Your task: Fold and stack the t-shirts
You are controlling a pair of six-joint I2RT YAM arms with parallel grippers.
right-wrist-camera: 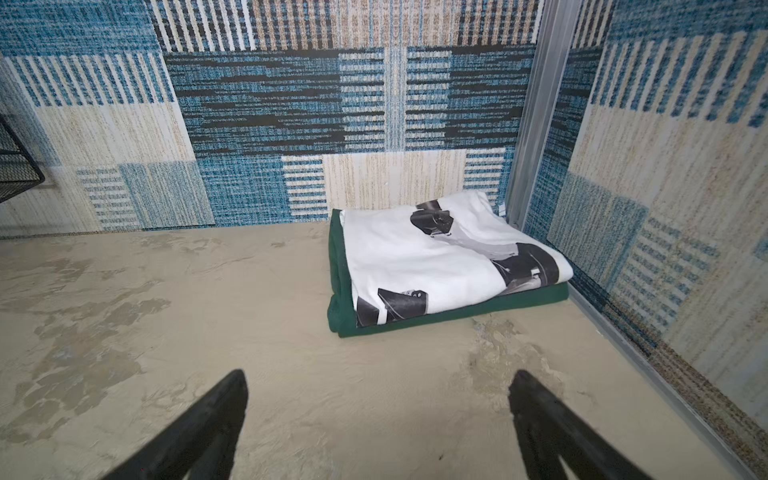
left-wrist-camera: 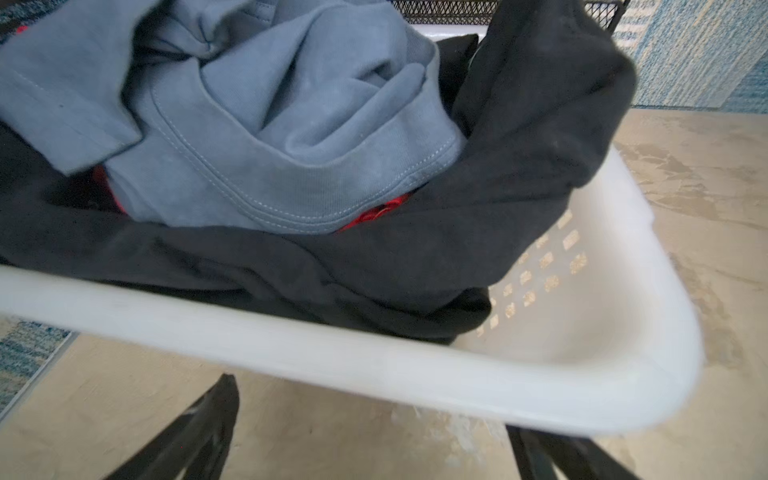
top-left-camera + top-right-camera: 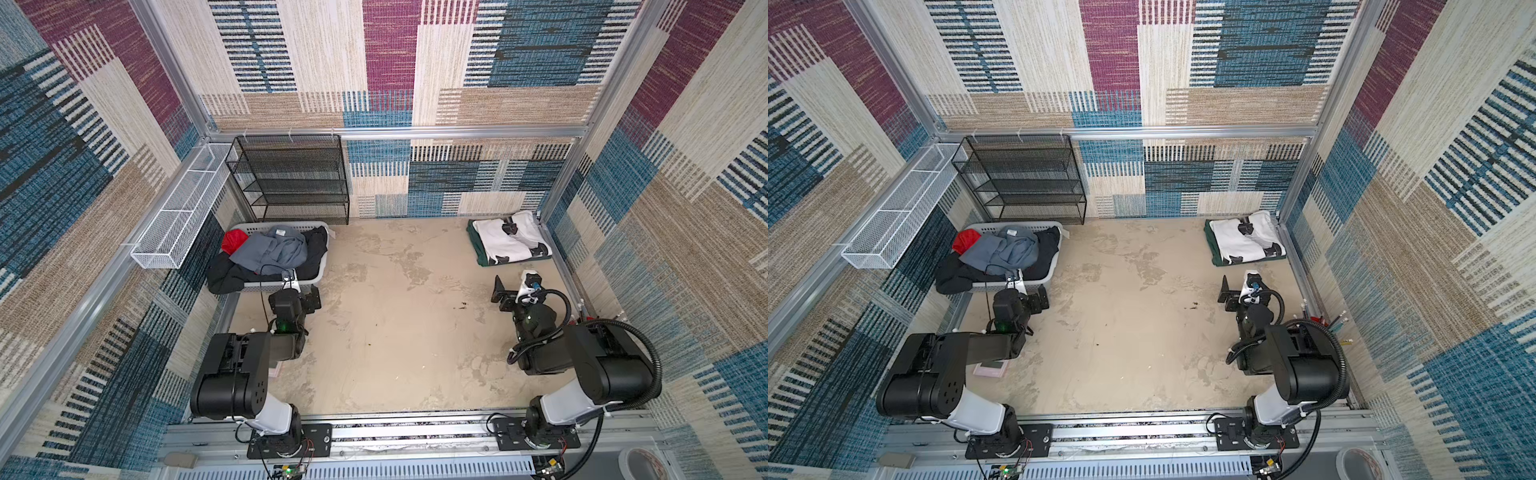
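White t-shirt (image 3: 494,243) atop dark green t-shirt (image 1: 340,266), long axis along back wall (image 3: 457,178); left tool (image 3: 311,299), right tool (image 1: 378,378) wide, empty.

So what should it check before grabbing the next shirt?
1. Left claw open and empty: ok.
2. Right claw open and empty: ok.
3. Slate-grey cloth t-shirt on top of the pile in the white perforated plastic basket: ok.
4. Grey shirt untangled from the black garment and red garment beneath: cannot tell.
5. Folded white t-shirt with black patches resting on the folded dark green t-shirt: ok.
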